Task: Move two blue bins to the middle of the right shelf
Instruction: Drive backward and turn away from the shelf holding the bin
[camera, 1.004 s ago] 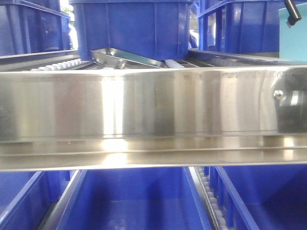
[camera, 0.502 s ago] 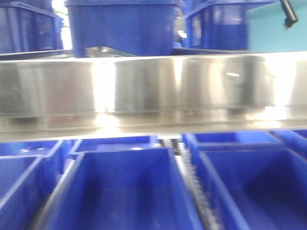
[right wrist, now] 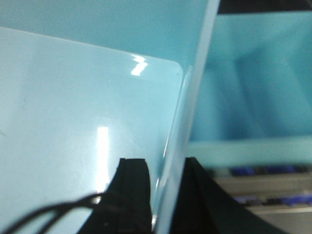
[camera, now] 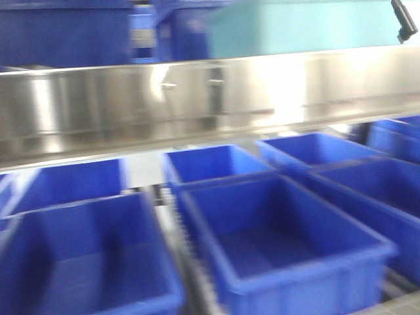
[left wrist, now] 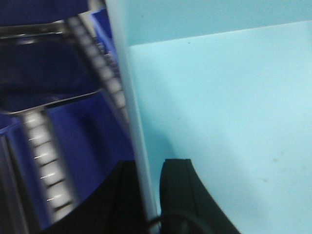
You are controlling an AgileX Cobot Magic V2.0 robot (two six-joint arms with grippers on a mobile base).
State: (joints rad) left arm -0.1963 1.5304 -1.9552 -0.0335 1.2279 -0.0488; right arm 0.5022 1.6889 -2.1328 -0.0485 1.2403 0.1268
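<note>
A steel shelf beam (camera: 131,105) spans the front view. Below it, dark bins (camera: 282,243) sit in rows on the lower tier. At least six show there and two more stand above the beam at the upper left, though blur prevents a firm count. A pale bin (camera: 295,26), apparently one of the two to be moved, stands on the shelf at the upper right, behind the beam. Each wrist view shows a pair of black fingers straddling a pale wall. The left fingers (left wrist: 183,195) are clamped on a wall with the bin's floor to their right, and the right fingers (right wrist: 131,190) are clamped on a wall with the floor to their left. A grip on opposite walls would keep the load level, and both arms apparently hold the same bin. A second pale bin (right wrist: 243,87) lies just beyond the right fingers, its base apparently on a track. Two strips of white rollers (left wrist: 44,156) run beside the left fingers and serve to slide bins along the shelf.
</note>
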